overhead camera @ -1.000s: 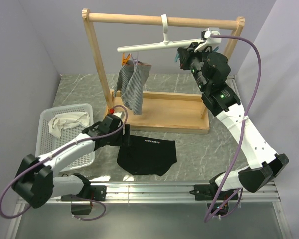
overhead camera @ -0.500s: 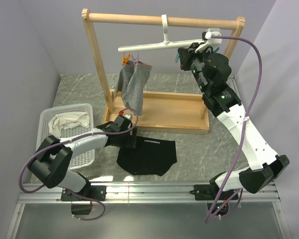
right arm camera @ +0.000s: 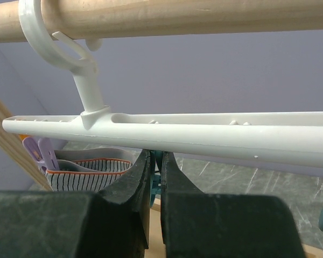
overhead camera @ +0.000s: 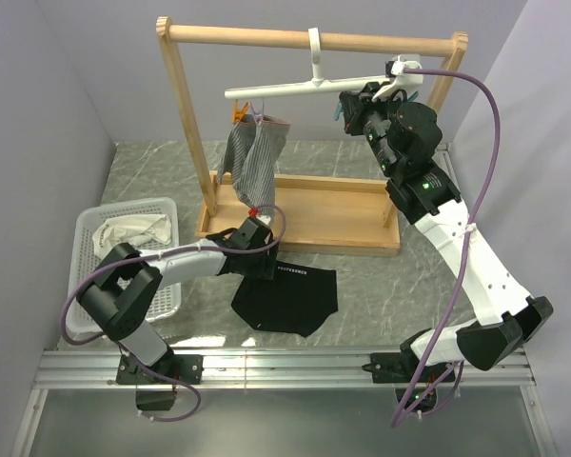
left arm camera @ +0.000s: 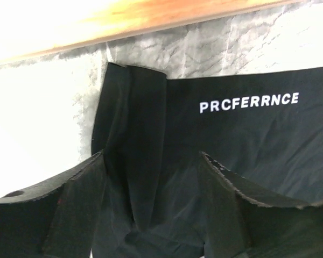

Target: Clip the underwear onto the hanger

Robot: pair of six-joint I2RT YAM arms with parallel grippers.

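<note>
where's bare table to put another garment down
Bare marble lies between the underwear and the right arm, in front of the wooden rack's base; also behind the basket, left of the rack post. Crowded: near-left, where the left tool sits over the underwear.

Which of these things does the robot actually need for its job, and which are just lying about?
Needed: black underwear, white hanger, teal clip.
Just there: grey striped garment, cream cloth, white basket, wooden rack.
</note>
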